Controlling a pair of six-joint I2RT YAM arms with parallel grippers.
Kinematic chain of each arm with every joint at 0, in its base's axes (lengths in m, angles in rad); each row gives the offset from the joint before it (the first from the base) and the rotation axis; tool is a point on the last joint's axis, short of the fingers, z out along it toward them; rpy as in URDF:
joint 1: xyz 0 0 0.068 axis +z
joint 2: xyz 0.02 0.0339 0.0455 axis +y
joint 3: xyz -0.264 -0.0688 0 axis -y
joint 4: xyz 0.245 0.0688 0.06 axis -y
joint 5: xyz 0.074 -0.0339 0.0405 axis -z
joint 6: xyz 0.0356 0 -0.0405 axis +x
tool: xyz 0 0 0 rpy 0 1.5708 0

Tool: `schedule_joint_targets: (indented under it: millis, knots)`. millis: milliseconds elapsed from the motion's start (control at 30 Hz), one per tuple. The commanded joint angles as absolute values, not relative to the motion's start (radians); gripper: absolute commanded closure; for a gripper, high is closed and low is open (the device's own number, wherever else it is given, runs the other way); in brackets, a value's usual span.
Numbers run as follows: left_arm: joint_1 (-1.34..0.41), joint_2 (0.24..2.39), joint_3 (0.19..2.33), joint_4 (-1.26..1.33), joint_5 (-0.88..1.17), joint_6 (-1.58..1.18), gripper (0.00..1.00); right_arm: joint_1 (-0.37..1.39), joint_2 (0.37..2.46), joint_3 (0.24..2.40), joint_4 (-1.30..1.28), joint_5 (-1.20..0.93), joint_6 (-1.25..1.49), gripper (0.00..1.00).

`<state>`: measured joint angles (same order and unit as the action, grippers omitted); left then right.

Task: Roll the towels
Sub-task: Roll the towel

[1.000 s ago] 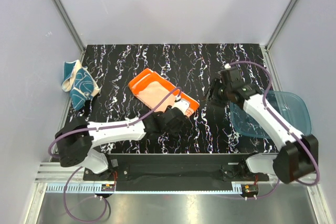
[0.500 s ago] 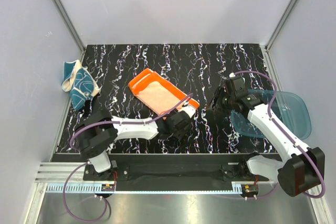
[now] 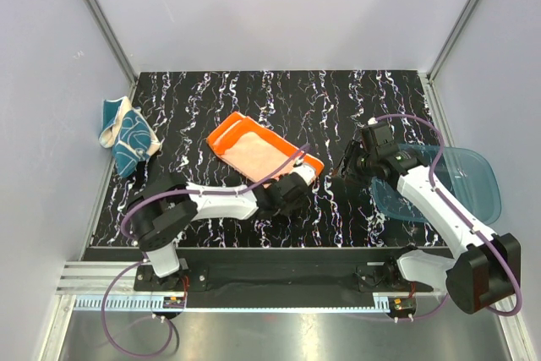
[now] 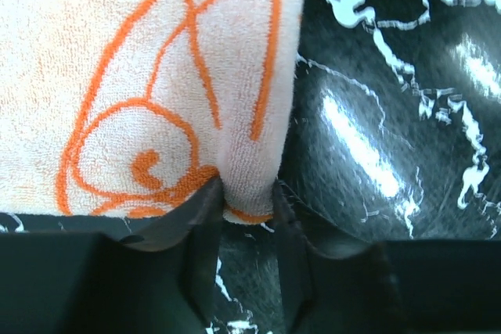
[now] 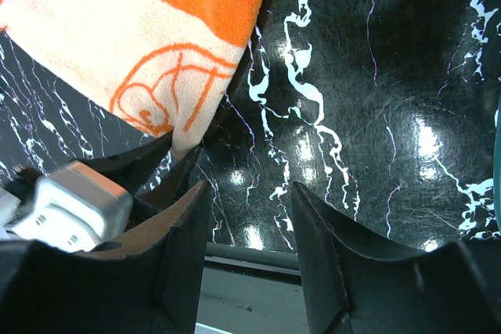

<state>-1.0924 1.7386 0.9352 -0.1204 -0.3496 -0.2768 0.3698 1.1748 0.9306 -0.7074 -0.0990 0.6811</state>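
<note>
The left gripper (image 4: 243,193), jaws pinching the orange towel (image 3: 256,154) by a corner; right gripper (image 5: 249,192), jaws spread, empty; rolling looks barely begun; next, curl that edge over.

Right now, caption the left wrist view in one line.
Left claw pinching a corner of the orange towel on the black marbled table.

This looks like a robotics lab test cell: pale wall panels (image 3: 279,6) in aluminium framing (image 3: 97,19) enclose a black marbled worktop (image 3: 338,95), with cabled robot arms (image 3: 439,200) on a metal rail (image 3: 84,281).
</note>
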Motion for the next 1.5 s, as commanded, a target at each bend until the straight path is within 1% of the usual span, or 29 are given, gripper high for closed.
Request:
schedule_joint_targets:
  millis: [0, 67, 100, 200, 333, 467, 500, 633, 767, 900, 1033, 1200, 1233, 1267, 1400, 1467]
  knots:
    - [-1.059, 1.761, 0.916, -0.048, -0.262, -0.268, 0.74, 0.365, 1.172, 0.931, -0.69, -0.114, 0.675, 0.48]
    - [-1.046, 1.769, 0.922, -0.048, -0.223, -0.261, 0.81, 0.365, 1.172, 0.93, -0.693, -0.118, 0.673, 0.48]
    - [-1.045, 1.77, 0.93, -0.052, -0.201, -0.259, 0.87, 0.367, 1.172, 0.93, -0.69, -0.12, 0.672, 0.48]
    - [-1.04, 1.753, 0.933, -0.063, -0.129, -0.271, 0.94, 0.367, 1.175, 0.925, -0.674, -0.153, 0.667, 0.49]
    - [-0.999, 1.701, 0.92, -0.054, 0.026, -0.353, 0.97, 0.367, 1.181, 0.92, -0.652, -0.196, 0.666, 0.5]
    - [-0.937, 1.66, 0.917, -0.037, 0.201, -0.512, 1.0, 0.367, 1.177, 0.9, -0.609, -0.235, 0.683, 0.5]
    - [-0.928, 1.655, 0.916, -0.032, 0.253, -0.537, 1.0, 0.368, 1.175, 0.896, -0.582, -0.261, 0.693, 0.5]
    - [-0.875, 1.622, 0.897, -0.002, 0.354, -0.649, 1.0, 0.368, 1.192, 0.873, -0.514, -0.317, 0.726, 0.5]
    - [-0.81, 1.611, 0.845, 0.096, 0.463, -0.815, 1.0, 0.367, 1.207, 0.868, -0.476, -0.337, 0.739, 0.51]
    - [-0.73, 1.612, 0.743, 0.234, 0.584, -0.96, 1.0, 0.371, 1.224, 0.865, -0.42, -0.376, 0.753, 0.51]
    - [-0.658, 1.62, 0.695, 0.31, 0.638, -1.064, 1.0, 0.383, 1.247, 0.862, -0.396, -0.379, 0.756, 0.5]
    - [-0.609, 1.641, 0.66, 0.32, 0.676, -1.137, 1.0, 0.425, 1.313, 0.861, -0.339, -0.357, 0.756, 0.5]
    - [-0.595, 1.657, 0.647, 0.356, 0.686, -1.155, 1.0, 0.429, 1.325, 0.856, -0.322, -0.357, 0.758, 0.51]
    - [-0.589, 1.667, 0.626, 0.377, 0.696, -1.195, 1.0, 0.434, 1.354, 0.853, -0.301, -0.359, 0.758, 0.55]
    - [-0.554, 1.713, 0.574, 0.468, 0.733, -1.269, 1.0, 0.44, 1.423, 0.819, -0.117, -0.435, 0.781, 0.64]
    - [-0.542, 1.726, 0.552, 0.485, 0.735, -1.281, 1.0, 0.442, 1.465, 0.819, -0.074, -0.451, 0.781, 0.66]
